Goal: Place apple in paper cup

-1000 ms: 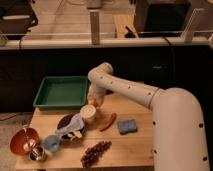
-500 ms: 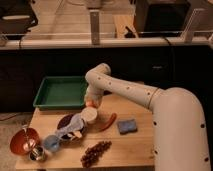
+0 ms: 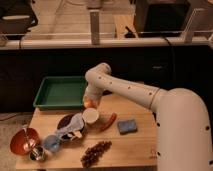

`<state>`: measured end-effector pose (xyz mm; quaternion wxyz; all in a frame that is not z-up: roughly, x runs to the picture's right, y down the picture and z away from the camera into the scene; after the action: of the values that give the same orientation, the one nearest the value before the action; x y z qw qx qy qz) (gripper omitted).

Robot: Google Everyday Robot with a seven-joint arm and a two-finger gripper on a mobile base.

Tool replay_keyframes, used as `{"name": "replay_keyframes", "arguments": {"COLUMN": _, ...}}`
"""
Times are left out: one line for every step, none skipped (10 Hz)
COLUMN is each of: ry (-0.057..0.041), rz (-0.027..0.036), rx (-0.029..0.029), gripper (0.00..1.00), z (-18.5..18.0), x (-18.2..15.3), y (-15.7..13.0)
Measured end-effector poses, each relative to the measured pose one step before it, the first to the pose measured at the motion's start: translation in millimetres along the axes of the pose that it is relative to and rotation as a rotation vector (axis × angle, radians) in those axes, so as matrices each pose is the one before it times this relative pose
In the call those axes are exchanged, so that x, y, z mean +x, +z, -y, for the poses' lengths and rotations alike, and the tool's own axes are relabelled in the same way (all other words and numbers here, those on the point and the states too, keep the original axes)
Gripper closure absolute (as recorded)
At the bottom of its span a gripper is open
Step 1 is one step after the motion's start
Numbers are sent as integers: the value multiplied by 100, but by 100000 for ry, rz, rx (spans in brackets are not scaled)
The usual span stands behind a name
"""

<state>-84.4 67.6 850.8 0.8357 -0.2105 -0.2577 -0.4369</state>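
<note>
The apple, small and orange-red, sits at the tip of my gripper, which is shut on it. The gripper hangs from the white arm that reaches in from the right. The apple hangs just above the paper cup, a small white cup standing upright on the wooden table, its round rim open and facing up. The apple is apart from the rim, a little behind it. The arm's wrist hides the upper part of the gripper.
A green tray lies at the back left. A long red-orange item and a blue sponge lie right of the cup. A dark plate with cloth, a blue cup, an orange-brown bowl and grapes stand in front.
The gripper with the apple has moved a little left, closer over the paper cup. The cup has shifted a little to the front right. Nothing else on the table has moved.
</note>
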Motion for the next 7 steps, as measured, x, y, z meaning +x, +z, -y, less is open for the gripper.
{"name": "replay_keyframes", "arguments": {"ry": 63, "rz": 105, "rx": 949, "gripper": 98, "z": 539, "x": 797, "y": -829}}
{"name": "replay_keyframes", "arguments": {"ry": 501, "rz": 242, "rx": 720, "gripper": 98, "z": 64, "x": 864, "y": -570}}
{"name": "replay_keyframes", "arguments": {"ry": 452, "rz": 245, "rx": 731, "gripper": 98, "z": -188, "x": 564, "y": -345}}
{"name": "replay_keyframes", "arguments": {"ry": -135, "rz": 199, "rx": 711, "gripper": 98, "z": -110, "x": 111, "y": -183}}
{"name": "replay_keyframes", "arguments": {"ry": -508, "rz": 70, "rx": 829, "gripper": 98, "z": 80, "x": -46, "y": -250}}
{"name": "replay_keyframes", "arguments": {"ry": -876, "rz": 489, "rx": 998, "gripper": 98, "z": 155, "x": -366, "y": -265}}
{"name": "replay_keyframes", "arguments": {"ry": -399, "rz": 129, "rx": 631, "gripper": 98, "z": -95, "x": -218, "y": -302}}
